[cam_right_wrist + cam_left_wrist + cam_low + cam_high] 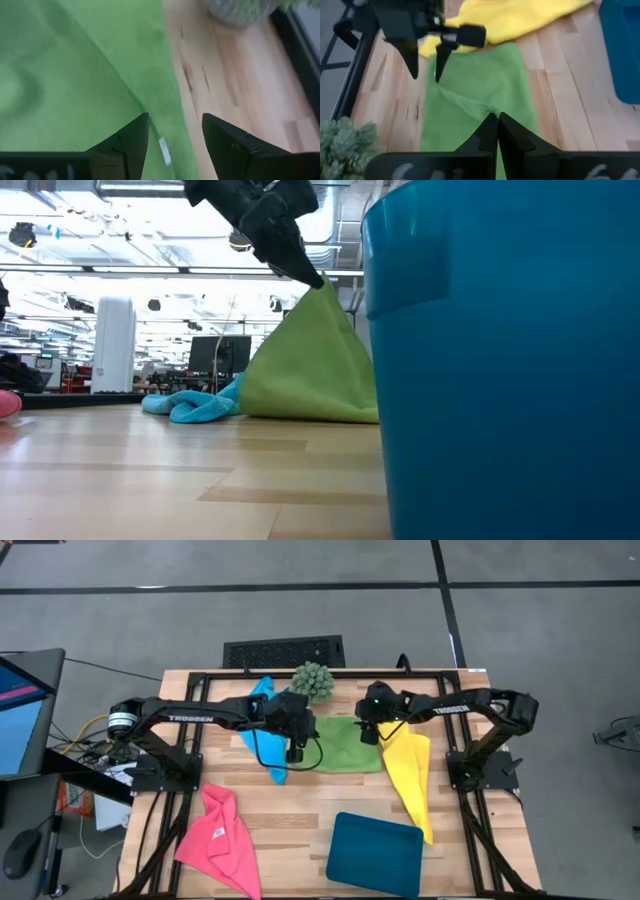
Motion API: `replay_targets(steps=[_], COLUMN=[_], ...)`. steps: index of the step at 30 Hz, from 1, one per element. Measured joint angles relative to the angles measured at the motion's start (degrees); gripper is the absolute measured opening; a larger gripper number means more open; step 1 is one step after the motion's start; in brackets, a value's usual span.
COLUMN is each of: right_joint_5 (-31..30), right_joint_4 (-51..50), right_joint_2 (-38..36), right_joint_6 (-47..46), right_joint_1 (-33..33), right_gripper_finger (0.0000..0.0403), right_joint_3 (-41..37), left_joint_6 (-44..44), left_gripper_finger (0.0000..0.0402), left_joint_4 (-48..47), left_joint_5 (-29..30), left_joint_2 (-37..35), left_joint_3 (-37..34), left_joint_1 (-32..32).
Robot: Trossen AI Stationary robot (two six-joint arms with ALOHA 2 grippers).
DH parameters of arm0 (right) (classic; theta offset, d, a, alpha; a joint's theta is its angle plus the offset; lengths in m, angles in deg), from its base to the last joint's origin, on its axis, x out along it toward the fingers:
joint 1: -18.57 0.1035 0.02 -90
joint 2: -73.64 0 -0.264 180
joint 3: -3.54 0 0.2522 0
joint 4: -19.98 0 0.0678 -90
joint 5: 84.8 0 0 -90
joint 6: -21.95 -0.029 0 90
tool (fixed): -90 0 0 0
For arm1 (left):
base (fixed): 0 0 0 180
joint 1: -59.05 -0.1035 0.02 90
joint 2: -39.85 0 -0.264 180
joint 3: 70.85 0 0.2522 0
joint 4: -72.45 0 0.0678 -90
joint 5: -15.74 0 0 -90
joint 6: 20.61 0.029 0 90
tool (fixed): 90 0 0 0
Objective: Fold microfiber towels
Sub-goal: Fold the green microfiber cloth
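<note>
The lime green towel [345, 748] lies mid-table and is drawn up into a peak [318, 290] at its left end, where my left gripper [293, 748] is shut on it. The towel's lower edge [310, 412] rests on the table. My right gripper [175, 131] stands open just above the towel's far right edge [167, 107], beside a small white tag [164, 150]; it also shows in the left wrist view [426, 76]. A sky blue towel [262, 715] lies bunched under the left arm. A yellow towel [410, 775] lies at the right and a hot pink towel [220, 838] near left. My left gripper pinches the green towel's left end [487, 111] between its two shut fingers [506, 131]. The fingers slant downward from the table's left side. The pinched spot is lifted clear, and the cloth drapes down from it like a tent, its right part flat on the table.
A dark teal tray [375, 850] sits at the near edge, right of centre, and fills the right of the low view [500, 360]. A spiky green ball plant [313, 680] stands at the far edge behind the green towel. Bare wood [290, 810] lies between the pink towel and the tray.
</note>
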Motion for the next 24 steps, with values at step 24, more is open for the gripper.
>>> replay_targets(steps=[24], right_joint_5=[2.0], right_joint_4=[-4.2], right_joint_2=[2.3], right_joint_6=[6.3], right_joint_1=[-2.1], right_gripper_finger=[0.0209], right_joint_3=[0.0], left_joint_6=[0.2], left_gripper_finger=[0.0], left_joint_4=[-2.8], left_joint_5=[0.5], left_joint_2=[0.0], left_joint_3=[0.0], left_joint_1=[1.1])
